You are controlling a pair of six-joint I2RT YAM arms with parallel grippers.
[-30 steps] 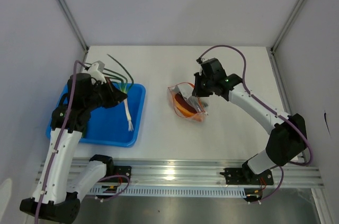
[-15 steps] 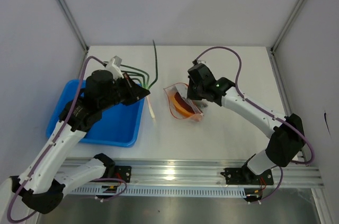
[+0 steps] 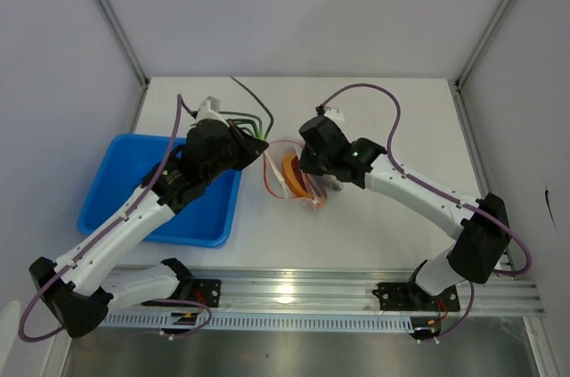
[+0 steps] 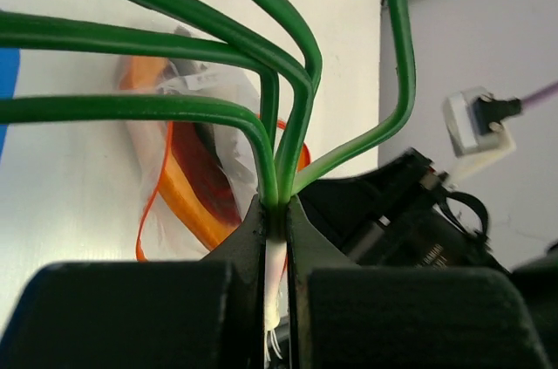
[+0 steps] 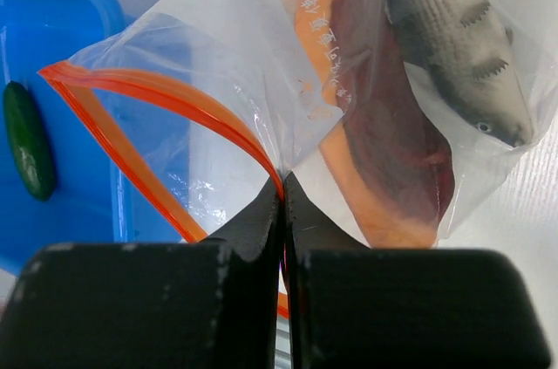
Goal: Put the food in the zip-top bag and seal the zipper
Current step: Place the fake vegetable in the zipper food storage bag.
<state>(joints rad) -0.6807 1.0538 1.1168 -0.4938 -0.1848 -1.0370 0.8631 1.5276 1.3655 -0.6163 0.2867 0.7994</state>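
My left gripper [image 3: 260, 149] is shut on the long green stalks [image 3: 236, 115] near their white root end and holds them right at the bag's mouth. In the left wrist view the stalks [image 4: 296, 81] fan upward from the closed jaws of that gripper [image 4: 276, 208]. The clear zip-top bag [image 3: 292, 177] lies at the table's middle with its mouth toward the left. My right gripper [image 5: 283, 184] is shut on the red-orange zipper [image 5: 157, 90] and holds the mouth open. The dark-red meat slab [image 5: 384, 125] lies inside the bag [image 5: 261, 64] beside a grey toy fish [image 5: 453, 37].
The blue tray [image 3: 125, 208] sits at the left, under my left arm. In the right wrist view a small dark-green piece [image 5: 26, 138] lies in that tray [image 5: 52, 55]. My right gripper [image 3: 312, 165] and left gripper are close together over the bag.
My left gripper has carried the stalks from over the blue tray rightward to the bag's mouth. My right gripper has shifted left with the bag's edge in it.
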